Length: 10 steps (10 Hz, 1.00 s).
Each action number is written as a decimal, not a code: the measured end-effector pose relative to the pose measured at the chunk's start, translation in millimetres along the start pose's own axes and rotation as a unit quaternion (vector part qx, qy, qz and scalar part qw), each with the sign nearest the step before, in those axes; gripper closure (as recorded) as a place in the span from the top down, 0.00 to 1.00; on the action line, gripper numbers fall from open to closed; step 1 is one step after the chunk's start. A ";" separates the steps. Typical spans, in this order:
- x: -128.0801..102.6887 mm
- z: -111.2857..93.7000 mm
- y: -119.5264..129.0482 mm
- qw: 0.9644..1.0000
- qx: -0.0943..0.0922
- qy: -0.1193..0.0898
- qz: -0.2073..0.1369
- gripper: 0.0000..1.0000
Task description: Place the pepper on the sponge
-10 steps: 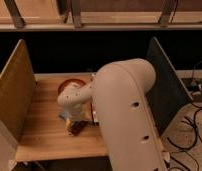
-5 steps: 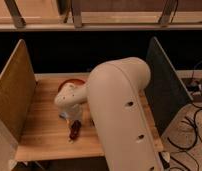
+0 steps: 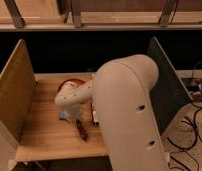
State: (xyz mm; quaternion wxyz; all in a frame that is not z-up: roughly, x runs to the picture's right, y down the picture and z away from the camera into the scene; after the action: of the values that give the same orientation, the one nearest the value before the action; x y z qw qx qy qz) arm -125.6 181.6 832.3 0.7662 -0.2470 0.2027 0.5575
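Note:
The pepper [image 3: 82, 131] is a slim dark-red shape lying on the wooden table [image 3: 41, 135] near its front edge. Just up and left of it, a blue-grey corner of the sponge [image 3: 66, 116] shows from under my arm. My gripper [image 3: 75, 114] hangs below the white wrist, between the sponge and the pepper's upper end, and the arm mostly hides it. The pepper and the sponge lie close together, and the pepper rests on the wood, not on the sponge.
A round orange-red bowl [image 3: 71, 83] sits behind the wrist. A packet [image 3: 95, 118] peeks out beside the big white arm link [image 3: 126, 110], which covers the table's right half. Upright panels wall the left [image 3: 14, 95] and right [image 3: 164, 85] sides.
The wrist has risen a little and the big arm link has swung slightly. The pepper now shows more fully on the wood, a bit further right.

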 end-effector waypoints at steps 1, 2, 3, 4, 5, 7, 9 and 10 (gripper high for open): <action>-4.2 -11.6 -2.6 1.000 0.001 -0.012 0.001 0.00; -17.0 -32.6 -6.3 0.999 0.005 -0.041 -0.003 0.00; -29.6 -50.2 -10.1 0.998 0.014 -0.065 -0.011 0.00; -41.0 -63.5 -11.0 0.996 0.022 -0.084 -0.021 0.00; -56.6 -79.5 -3.8 0.993 0.030 -0.108 -0.047 0.00; -72.8 -90.4 18.4 0.987 0.039 -0.128 -0.092 0.00; -77.7 -86.0 53.1 0.980 0.038 -0.133 -0.145 0.00; -76.1 -79.2 67.0 0.977 0.035 -0.130 -0.165 0.00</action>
State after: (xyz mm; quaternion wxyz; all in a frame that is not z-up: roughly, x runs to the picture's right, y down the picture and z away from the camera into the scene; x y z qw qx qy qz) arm -214.9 93.5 803.6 0.8756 -0.1753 0.0777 0.4433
